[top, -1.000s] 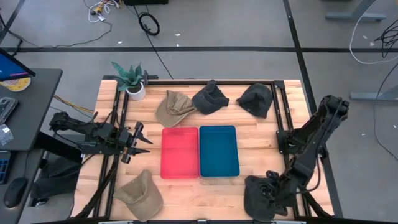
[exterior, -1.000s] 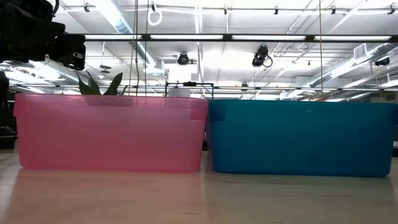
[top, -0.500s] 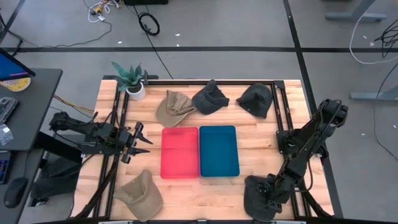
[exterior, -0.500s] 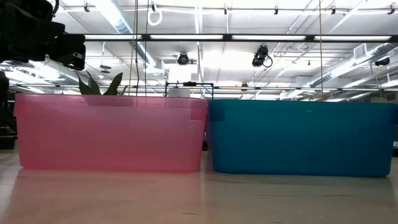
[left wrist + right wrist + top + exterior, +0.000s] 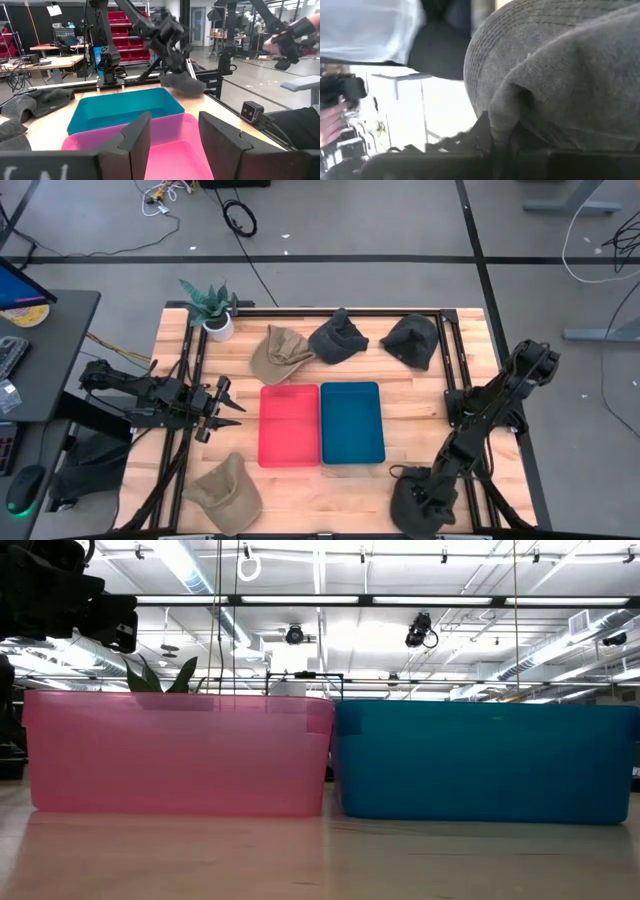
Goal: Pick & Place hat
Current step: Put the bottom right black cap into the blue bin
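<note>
A dark grey hat (image 5: 408, 502) lies at the table's near right corner, with my right gripper (image 5: 421, 491) on top of it, shut on its cloth. The right half of the right wrist view is filled by this hat (image 5: 560, 75). The left wrist view shows it (image 5: 183, 83) under the right gripper (image 5: 176, 54), beyond the bins. My left gripper (image 5: 232, 408) waits open at the table's left, level, pointing at the red bin (image 5: 290, 425); nothing is between its fingers (image 5: 135, 137). My right gripper pinches a bunched fold of the hat's crown (image 5: 506, 131) between its two fingers, coming from above and slanting down. The cloth puckers at the fingers. Whether the hat is clear of the table I cannot tell.
A blue bin (image 5: 352, 422) stands beside the red one at mid-table. Along the far edge lie a tan hat (image 5: 280, 352) and two dark hats (image 5: 338, 338) (image 5: 410, 340). Another tan hat (image 5: 225, 490) lies near left. A potted plant (image 5: 210, 308) stands far left.
My right gripper has gone toward the table's near edge, over the dark grey hat and down onto it. The hat's cloth has drawn together under the gripper.
</note>
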Tool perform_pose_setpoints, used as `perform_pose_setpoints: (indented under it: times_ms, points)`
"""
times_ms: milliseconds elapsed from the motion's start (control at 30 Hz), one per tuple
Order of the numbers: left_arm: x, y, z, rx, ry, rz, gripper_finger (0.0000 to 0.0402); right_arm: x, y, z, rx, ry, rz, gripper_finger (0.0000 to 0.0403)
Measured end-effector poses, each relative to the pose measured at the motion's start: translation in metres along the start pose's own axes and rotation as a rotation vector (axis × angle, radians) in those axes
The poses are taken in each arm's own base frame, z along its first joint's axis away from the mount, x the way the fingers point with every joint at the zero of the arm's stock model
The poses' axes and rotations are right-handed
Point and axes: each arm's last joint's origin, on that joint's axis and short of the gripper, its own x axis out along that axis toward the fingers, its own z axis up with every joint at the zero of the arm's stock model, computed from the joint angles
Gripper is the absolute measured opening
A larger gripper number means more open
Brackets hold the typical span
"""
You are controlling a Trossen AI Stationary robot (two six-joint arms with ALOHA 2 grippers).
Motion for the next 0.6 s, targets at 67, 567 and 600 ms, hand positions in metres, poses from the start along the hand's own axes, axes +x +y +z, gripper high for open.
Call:
perform_pose_setpoints:
  times_ms: [67, 567, 600]
  points:
    - [0.0, 0.0, 0.0, 0.0, 0.0, -0.001, 0.0169, -0.016, 0.009, 0.007, -0.065, -0.01, -0.013, 0.0008]
    - [0.0, 0.0, 0.0, 0.0, 0.0, 0.0, 0.0169, -0.111, 0.019, 0.064, -0.215, 0.04, -0.222, 0.0006]
    - [0.0, 0.0, 0.0, 0.0, 0.0, -0.001, 0.0169, -0.115, 0.017, 0.069, -0.231, 0.029, -0.213, 0.0006]
